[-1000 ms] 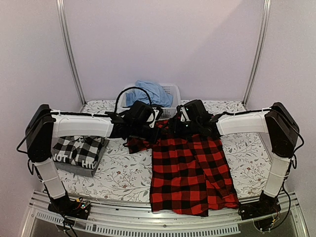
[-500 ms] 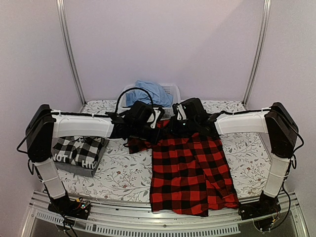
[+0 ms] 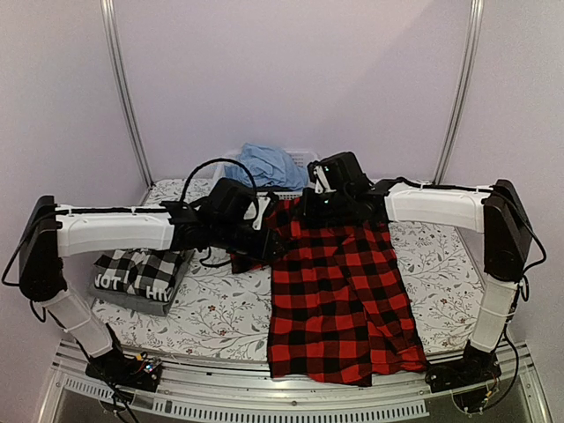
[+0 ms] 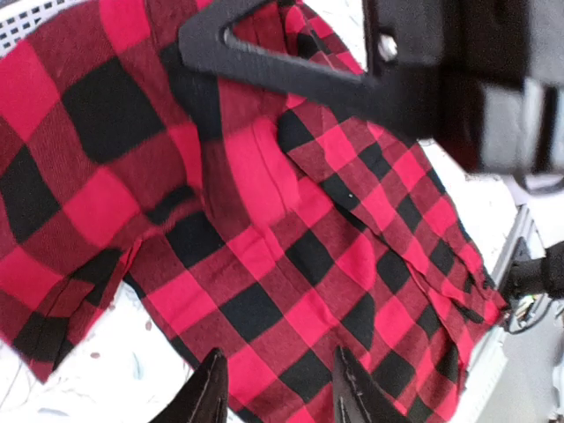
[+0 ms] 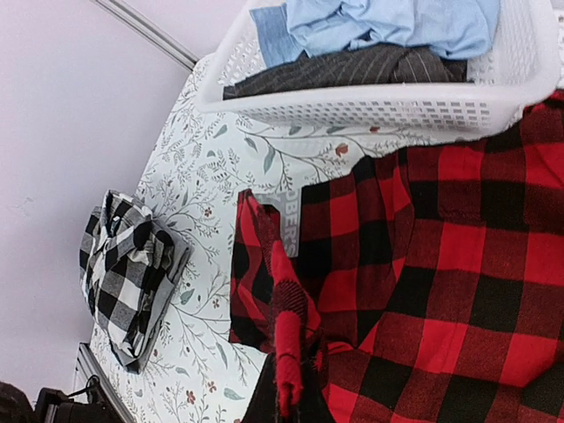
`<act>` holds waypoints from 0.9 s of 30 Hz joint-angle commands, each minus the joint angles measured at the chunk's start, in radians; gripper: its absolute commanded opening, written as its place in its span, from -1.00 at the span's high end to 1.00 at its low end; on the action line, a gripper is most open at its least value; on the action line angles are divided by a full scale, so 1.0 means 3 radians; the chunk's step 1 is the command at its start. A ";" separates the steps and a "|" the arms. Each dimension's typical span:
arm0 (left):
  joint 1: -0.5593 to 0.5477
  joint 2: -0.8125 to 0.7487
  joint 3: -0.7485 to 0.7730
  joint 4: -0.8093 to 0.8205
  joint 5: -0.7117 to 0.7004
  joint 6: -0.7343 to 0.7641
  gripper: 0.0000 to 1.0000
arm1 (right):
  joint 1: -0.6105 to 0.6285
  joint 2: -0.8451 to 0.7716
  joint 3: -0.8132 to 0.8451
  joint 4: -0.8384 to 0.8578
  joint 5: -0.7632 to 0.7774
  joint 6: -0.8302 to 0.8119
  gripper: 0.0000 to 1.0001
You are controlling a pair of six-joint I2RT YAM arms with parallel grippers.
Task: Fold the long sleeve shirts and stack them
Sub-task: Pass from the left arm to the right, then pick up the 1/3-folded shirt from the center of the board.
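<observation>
Above table (image 3: 220,313): right fingers (image 5: 261,404) pinching red flannel (image 3: 335,300); left fingers (image 4: 208,398) spread over it.

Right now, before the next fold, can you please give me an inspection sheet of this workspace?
Surface: flowered table cover, flat.
Job's things: red checked shirt spread out, hem over the near edge; black-and-white checked shirt folded on a grey shirt, left side.
Clutter: white basket at the back, holding blue cloth and dark striped cloth.
Pincers: left pincer open above the red shirt; right pincer shut on a raised fold of it.
Cables: black cable looping above the left arm.
Surroundings: plain walls, two metal poles.
</observation>
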 commanded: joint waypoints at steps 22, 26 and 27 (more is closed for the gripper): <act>-0.1459 -0.0708 -0.1676 0.0280 0.0236 -0.2375 0.35 | -0.0151 -0.0262 0.0909 -0.0939 0.0262 -0.0764 1.00; -0.1607 -0.0337 -0.1414 0.0263 0.0170 -0.2500 0.39 | -0.0153 -0.0328 0.0937 -0.1055 0.0250 -0.0775 1.00; -0.1648 -0.0248 -0.1325 0.0198 0.0138 -0.2516 0.41 | -0.0152 -0.0354 0.0931 -0.1068 0.0250 -0.0775 1.00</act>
